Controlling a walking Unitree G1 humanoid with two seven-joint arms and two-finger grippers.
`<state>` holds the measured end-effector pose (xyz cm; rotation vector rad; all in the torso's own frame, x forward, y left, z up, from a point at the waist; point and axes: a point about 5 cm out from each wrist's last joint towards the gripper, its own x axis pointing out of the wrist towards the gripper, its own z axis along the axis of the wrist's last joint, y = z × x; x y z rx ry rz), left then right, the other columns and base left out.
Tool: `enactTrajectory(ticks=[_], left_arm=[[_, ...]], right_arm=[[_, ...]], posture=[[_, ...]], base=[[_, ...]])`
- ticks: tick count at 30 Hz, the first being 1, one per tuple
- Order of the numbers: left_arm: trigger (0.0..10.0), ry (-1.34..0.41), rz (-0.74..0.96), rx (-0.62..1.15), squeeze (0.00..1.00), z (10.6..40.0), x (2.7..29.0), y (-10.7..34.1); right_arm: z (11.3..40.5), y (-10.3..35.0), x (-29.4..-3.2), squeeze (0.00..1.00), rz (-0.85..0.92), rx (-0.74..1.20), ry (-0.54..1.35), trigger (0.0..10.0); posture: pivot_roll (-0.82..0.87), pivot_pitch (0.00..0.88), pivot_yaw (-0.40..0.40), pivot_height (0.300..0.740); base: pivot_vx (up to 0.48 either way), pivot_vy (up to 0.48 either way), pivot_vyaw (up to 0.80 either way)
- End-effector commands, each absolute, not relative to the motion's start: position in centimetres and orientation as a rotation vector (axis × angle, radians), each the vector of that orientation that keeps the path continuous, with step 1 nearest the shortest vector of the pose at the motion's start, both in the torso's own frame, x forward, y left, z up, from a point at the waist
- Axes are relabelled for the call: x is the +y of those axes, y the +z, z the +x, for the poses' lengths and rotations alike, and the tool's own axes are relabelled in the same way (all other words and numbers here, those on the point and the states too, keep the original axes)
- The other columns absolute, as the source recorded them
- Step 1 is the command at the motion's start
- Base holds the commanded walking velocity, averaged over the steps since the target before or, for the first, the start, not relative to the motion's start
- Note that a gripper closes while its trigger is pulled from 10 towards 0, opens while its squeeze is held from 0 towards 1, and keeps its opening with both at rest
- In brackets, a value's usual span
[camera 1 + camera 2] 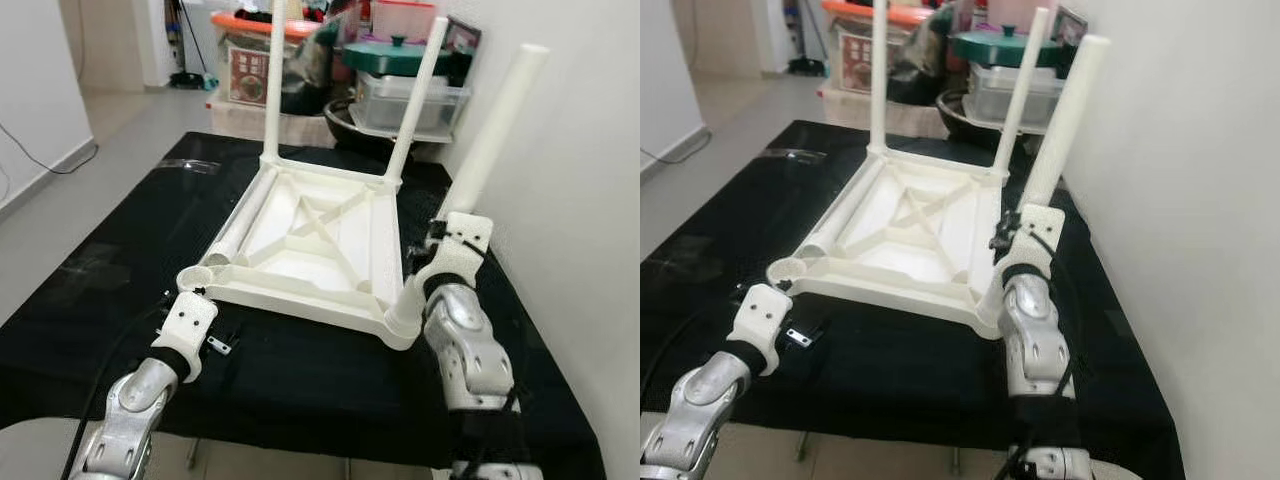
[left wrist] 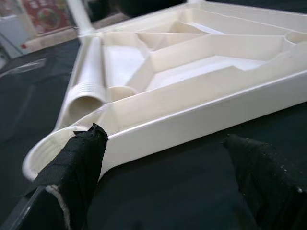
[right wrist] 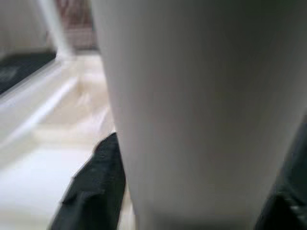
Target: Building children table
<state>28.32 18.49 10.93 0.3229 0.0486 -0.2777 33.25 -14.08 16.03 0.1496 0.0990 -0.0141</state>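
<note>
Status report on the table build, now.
Right gripper shut on third leg, seated at near right corner socket. Left gripper open at near left corner of tabletop. Fourth leg lies loose inside.

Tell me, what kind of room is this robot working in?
Probably a lived-in home, perhaps a spare or storage room: stacked plastic storage boxes with lids against the wall, a black-covered table, and a white children's table lying upside down.

A cream-white children's table (image 1: 310,240) with white legs (image 1: 492,135) is seen on a plain black counter (image 1: 100,290). Black claw fingers (image 2: 79,165) and silver arms (image 1: 465,345) are shown; a green lid (image 1: 395,52) is seen at upper right.
</note>
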Motion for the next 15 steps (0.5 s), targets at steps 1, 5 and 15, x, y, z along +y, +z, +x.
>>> enactTrajectory(ticks=[1,5,15], left_arm=[[10.0,-0.302,0.311,0.062,0.00,28.2,18.0,10.3],[10.0,-0.310,0.308,0.064,0.00,28.3,17.9,10.2],[10.0,-0.330,0.301,0.042,0.00,28.6,17.0,10.7]], right_arm=[[33.8,17.6,-13.0,0.62,0.152,0.058,0.124,10.0],[33.7,19.4,-12.6,0.00,0.122,-0.020,0.330,10.0],[32.1,18.6,-10.0,0.00,0.094,0.040,0.820,0.0]], posture=[[0.02,0.000,-0.085,0.740],[0.00,0.000,-0.072,0.740],[0.03,0.000,-0.096,0.740]], base=[[0.000,0.000,0.00],[0.000,0.000,0.00],[0.000,0.000,0.00]])
